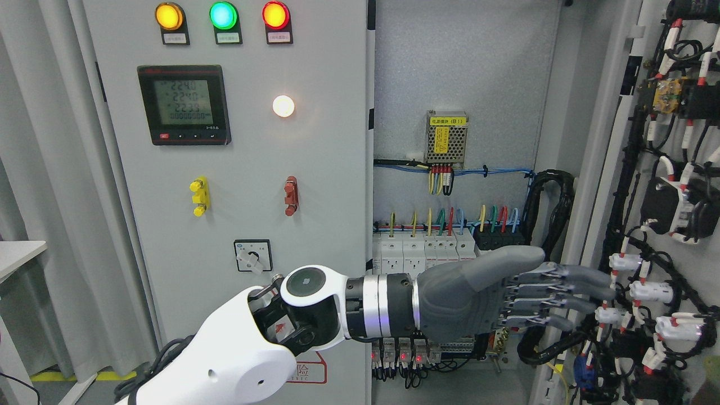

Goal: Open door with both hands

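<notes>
The door [647, 185] of the electrical cabinet stands swung wide open at the right of the view, its inner face turned toward the camera and crowded with black cable bundles, white connectors and red-tipped wire ends. Its pale grey edge runs down from the upper right toward the bottom middle right.

The left hand [506, 292] reaches across from the lower left, the white forearm and black wrist joint passing in front of the closed panel. The grey fingers [568, 289] lie straight and pressed side by side, pointing right, with the thumb stretched along the top — they hold nothing. The fingertips sit just beside the door's inner edge, over the black cable loop [554, 225]; whether they touch the door cannot be told.

Behind the hand lies the open cabinet interior [461, 73]: a bare grey back plate, a small perforated power supply [447, 138] with a yellow label, coloured wires beneath it, and a row of white circuit breakers [424, 250] partly hidden by the palm.

To the left is the closed panel [236, 169], carrying three lit lamps — yellow [169, 16], green [223, 15] and red [275, 15] — a digital meter [184, 104], a glowing white lamp [283, 106], a yellow latch [199, 196], a red latch [291, 196] and a rotary switch [252, 256]. A grey curtain [45, 169] hangs at the far left, with a white table corner [17, 253] in front of it.
</notes>
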{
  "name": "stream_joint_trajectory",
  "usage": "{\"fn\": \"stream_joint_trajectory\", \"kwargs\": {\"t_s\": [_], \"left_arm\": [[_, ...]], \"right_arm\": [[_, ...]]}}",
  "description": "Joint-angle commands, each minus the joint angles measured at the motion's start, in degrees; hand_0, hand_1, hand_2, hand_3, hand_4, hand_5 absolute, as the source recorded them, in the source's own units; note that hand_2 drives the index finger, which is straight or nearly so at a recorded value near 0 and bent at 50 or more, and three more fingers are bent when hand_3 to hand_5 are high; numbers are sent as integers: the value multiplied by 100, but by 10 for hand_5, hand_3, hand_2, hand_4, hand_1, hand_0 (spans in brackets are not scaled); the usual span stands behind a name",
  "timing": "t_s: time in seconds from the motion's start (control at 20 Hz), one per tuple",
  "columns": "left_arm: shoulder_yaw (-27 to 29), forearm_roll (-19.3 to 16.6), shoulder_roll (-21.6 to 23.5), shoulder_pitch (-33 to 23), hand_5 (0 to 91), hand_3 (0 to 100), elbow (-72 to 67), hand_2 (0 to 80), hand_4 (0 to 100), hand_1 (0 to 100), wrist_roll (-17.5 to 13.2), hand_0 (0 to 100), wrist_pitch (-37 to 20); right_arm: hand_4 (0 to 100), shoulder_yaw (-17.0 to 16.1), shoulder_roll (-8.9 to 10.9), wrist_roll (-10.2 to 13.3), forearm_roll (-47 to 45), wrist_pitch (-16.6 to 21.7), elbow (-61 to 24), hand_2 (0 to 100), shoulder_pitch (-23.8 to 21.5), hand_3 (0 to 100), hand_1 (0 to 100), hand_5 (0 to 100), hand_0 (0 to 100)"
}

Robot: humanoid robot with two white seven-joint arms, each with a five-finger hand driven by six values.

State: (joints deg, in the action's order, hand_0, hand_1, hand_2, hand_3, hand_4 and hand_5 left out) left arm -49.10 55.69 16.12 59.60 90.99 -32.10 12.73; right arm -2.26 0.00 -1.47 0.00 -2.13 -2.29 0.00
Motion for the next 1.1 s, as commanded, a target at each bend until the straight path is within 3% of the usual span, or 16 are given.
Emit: {"fn": "stream_joint_trajectory", "kwargs": {"t_s": [0.0,0.1,0.2,0.3,0.4,0.5,0.6,0.8,1.05], "left_arm": [[1112,-1321,1007,-2256,0,27,1237,28,38,0,20,296,-121],[1113,-1857,1016,-2916,0,27,1194,28,38,0,55,296,-296],[1113,-2830,1016,-3724,0,27,1001,28,38,0,195,296,-603],[1140,-3518,964,-4428,0,27,493,28,37,0,283,296,-989],[1070,-3600,885,-4790,0,28,-480,28,36,0,301,296,-1447],[1130,-3618,518,-5158,0,28,-1587,28,36,0,310,296,-1685],[1357,-3609,-140,-5406,0,28,-3096,28,36,0,371,296,-1817],[2360,-3627,-1451,-5346,0,27,-6665,27,37,0,714,296,-2072],[2641,-3565,-1612,-5292,0,28,-8420,28,36,0,758,296,-2257]], "right_arm": [[0,6,53,-2,18,2,-500,0,-61,0,0,0,219],[0,6,44,6,26,2,-509,0,-70,0,0,0,219],[0,6,44,-2,26,2,-509,0,-70,0,0,0,219],[0,6,44,-2,26,2,-509,0,-70,0,0,0,218],[0,6,44,-2,26,2,-518,0,-70,0,0,0,218],[0,15,44,6,26,2,-579,0,-87,0,0,0,218],[0,15,44,-2,26,2,-649,0,-158,0,0,0,218],[0,76,44,6,26,2,-702,0,-237,0,0,0,218],[0,392,44,6,18,2,-1104,0,-412,0,0,0,218]]}}
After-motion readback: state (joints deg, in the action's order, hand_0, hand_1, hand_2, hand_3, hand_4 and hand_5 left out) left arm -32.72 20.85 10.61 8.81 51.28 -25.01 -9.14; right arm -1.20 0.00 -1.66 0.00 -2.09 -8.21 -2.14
